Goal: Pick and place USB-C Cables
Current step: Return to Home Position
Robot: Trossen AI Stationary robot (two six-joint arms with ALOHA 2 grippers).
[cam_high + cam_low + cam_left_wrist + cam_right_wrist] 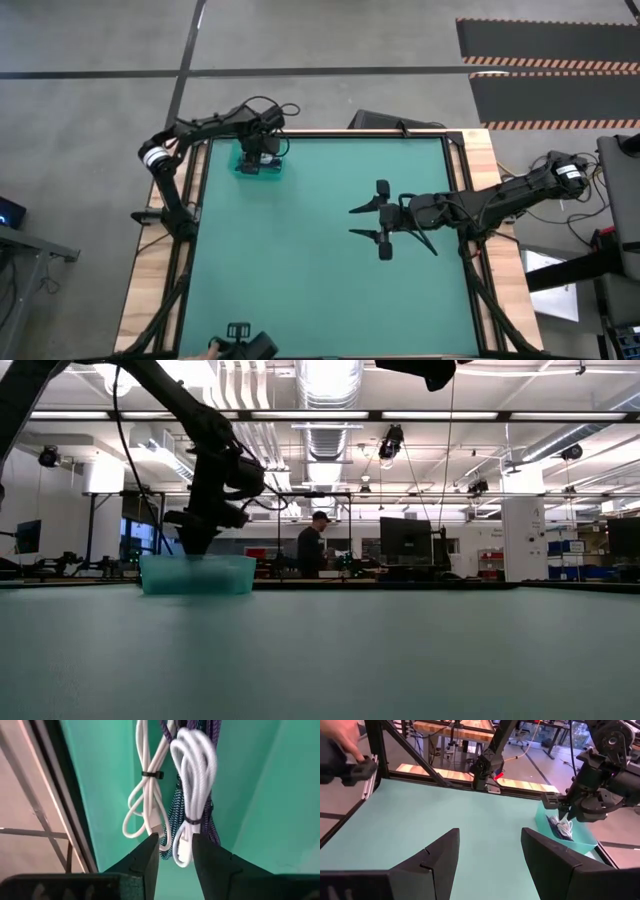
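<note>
The teal bin (258, 166) stands at the table's far left corner, and my left gripper (258, 152) hangs over it pointing down. In the left wrist view the bin floor (240, 795) holds a thin white cable (145, 795) with a black tie, a thick white braided cable (192, 770), a grey-teal braided cable (175, 812) under them and a dark purple-black one (215, 735). My left gripper (175, 851) is open a little, its fingers on either side of the thick white cable's lower end. My right gripper (383, 220) is open over the bare mat, right of centre. My left gripper points down into the bin, and the thick white cable's connector end (182, 849) lies between its fingers. A gap shows beside one finger (150, 852). I cannot tell whether the other finger (205, 855) touches the cable, which rests on the other bundles.
A person's hand holds a black device at the table's near edge (238, 346), also visible in the right wrist view (345, 755). Black frame posts and a wooden border (150, 280) ring the green mat. A person (312, 550) stands in the room beyond.
</note>
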